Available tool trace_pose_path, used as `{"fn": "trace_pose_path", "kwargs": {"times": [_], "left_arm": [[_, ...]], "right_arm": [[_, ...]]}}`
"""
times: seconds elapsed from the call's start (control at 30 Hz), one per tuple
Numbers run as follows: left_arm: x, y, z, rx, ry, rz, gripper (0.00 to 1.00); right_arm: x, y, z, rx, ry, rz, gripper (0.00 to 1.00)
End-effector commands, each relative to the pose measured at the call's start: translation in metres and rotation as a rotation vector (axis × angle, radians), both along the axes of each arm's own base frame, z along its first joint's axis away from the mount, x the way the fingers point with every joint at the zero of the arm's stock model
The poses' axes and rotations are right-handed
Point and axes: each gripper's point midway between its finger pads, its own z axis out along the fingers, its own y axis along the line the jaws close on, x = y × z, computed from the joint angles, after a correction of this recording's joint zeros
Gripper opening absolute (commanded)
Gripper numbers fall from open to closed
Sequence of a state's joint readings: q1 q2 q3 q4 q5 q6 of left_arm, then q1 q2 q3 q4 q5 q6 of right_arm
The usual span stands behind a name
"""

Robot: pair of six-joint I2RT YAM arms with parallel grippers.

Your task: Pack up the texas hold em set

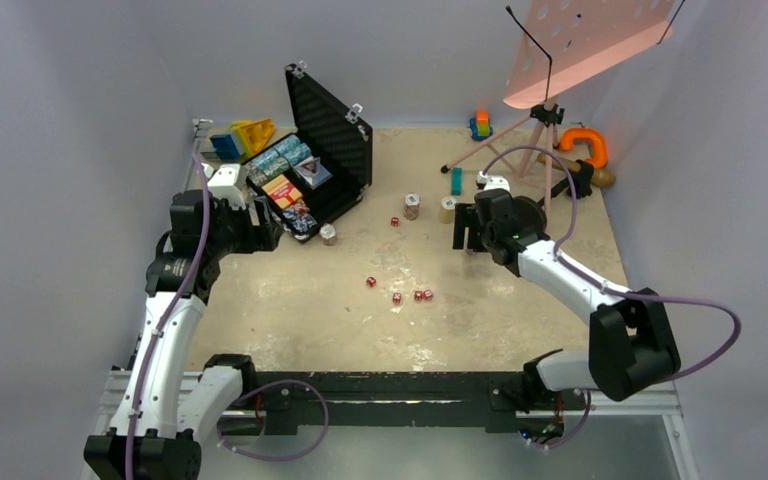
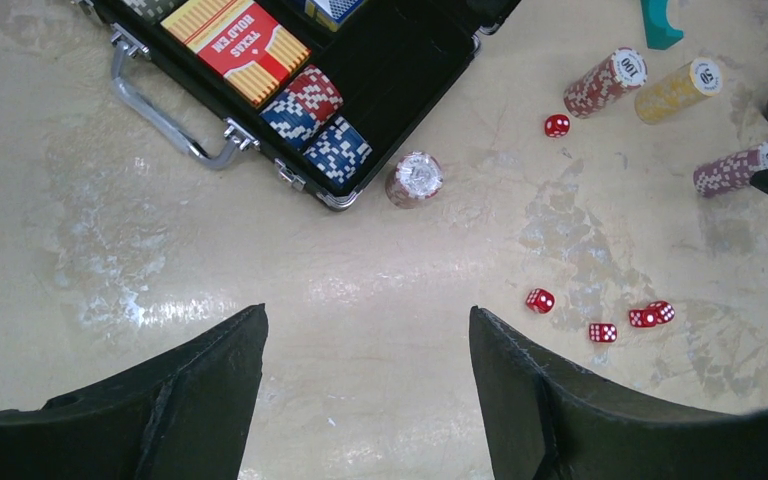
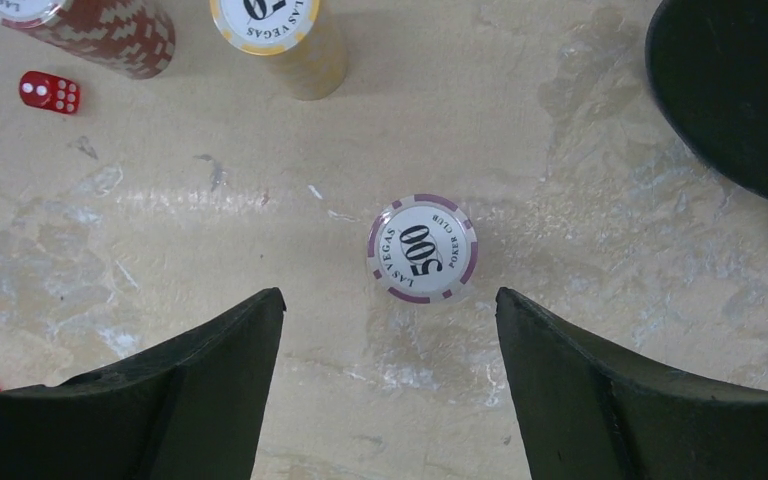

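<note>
The black briefcase (image 1: 332,160) lies open at the back left. An orange-red card box (image 2: 235,35) and blue and red chip stacks (image 2: 325,125) sit inside it. A silver-topped chip stack (image 2: 415,178) stands just outside its corner. My left gripper (image 2: 368,310) hangs open over bare table near the case. Red dice (image 2: 602,332) lie scattered to its right. My right gripper (image 3: 389,292) is open, with a purple 500 chip stack (image 3: 422,248) just ahead of its fingertips and apart from both. A red stack (image 3: 110,30) and a yellow stack (image 3: 280,35) stand beyond it.
A pink music stand (image 1: 580,45) on a tripod stands at the back right, with an orange clamp-like piece (image 1: 585,145) and a teal block (image 1: 456,180) near it. Blue and yellow toy blocks (image 1: 242,138) sit behind the case. A dark round shape (image 3: 740,90) fills the right wrist view's upper right.
</note>
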State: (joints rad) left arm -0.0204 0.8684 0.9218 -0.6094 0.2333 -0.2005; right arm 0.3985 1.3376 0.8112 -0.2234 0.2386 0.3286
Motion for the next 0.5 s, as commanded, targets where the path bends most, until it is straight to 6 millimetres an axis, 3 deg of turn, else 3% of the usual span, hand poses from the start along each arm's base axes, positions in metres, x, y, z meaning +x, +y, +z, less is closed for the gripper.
{"fn": "trace_pose_path", "kwargs": {"times": [0.0, 0.23, 0.47], "left_arm": [[0.004, -0.009, 0.016, -0.033, -0.048, -0.037, 0.78], [0.003, -0.009, 0.016, -0.035, -0.048, -0.042, 0.78], [0.004, -0.010, 0.015, -0.037, -0.042, -0.048, 0.78]], "right_arm": [[0.016, -0.007, 0.009, -0.019, -0.015, -0.024, 0.80], [0.026, -0.009, -0.001, -0.006, 0.004, -0.029, 0.76], [0.033, 0.002, -0.012, 0.017, 0.031, 0.004, 0.63]]}}
